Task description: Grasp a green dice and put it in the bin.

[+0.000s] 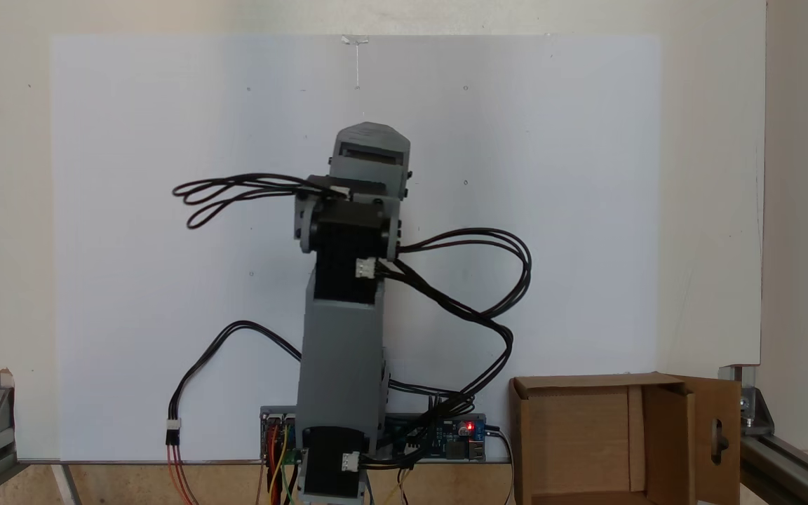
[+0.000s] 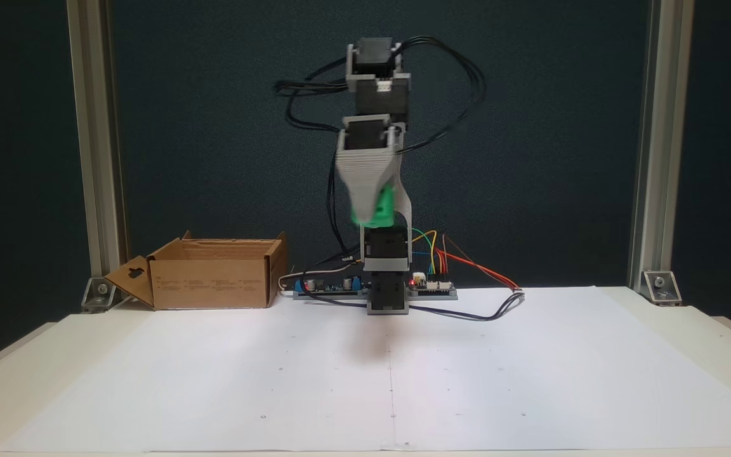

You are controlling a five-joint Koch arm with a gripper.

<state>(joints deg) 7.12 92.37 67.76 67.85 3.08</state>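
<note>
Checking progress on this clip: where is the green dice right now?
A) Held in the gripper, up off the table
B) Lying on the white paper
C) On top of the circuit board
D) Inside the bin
A: in a fixed view the dice sits between the gripper's grey fingers, well above the paper and apart from the bin, which stands off to that view's left.
</note>
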